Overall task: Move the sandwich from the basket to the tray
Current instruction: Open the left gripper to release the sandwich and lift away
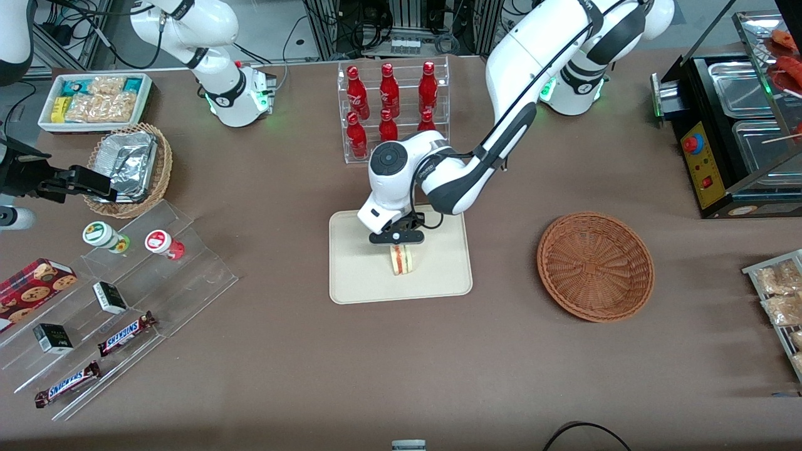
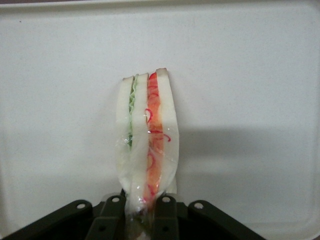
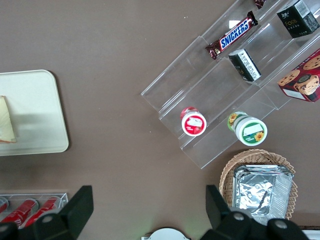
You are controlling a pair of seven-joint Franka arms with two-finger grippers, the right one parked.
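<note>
The sandwich (image 1: 401, 259) is a wrapped wedge of white bread with red-orange and green filling, standing on its edge on the cream tray (image 1: 363, 275) near the tray's middle. My left gripper (image 1: 396, 240) is directly above it, shut on the sandwich's upper end. In the left wrist view the sandwich (image 2: 147, 135) sits between the two dark fingers (image 2: 112, 212) of the gripper (image 2: 140, 204), with the tray (image 2: 250, 75) filling the background. The reddish-brown wicker basket (image 1: 595, 266) lies empty on the table toward the working arm's end. The right wrist view shows the tray (image 3: 35, 110) and the sandwich's edge (image 3: 6, 122).
A clear rack of red bottles (image 1: 393, 106) stands just past the tray, farther from the front camera. An acrylic stepped shelf (image 1: 125, 300) with snacks, a tan basket with foil (image 1: 128, 166) and a white bin (image 1: 94, 100) lie toward the parked arm's end. A black warmer (image 1: 733, 125) and bagged pastries (image 1: 777, 294) lie toward the working arm's end.
</note>
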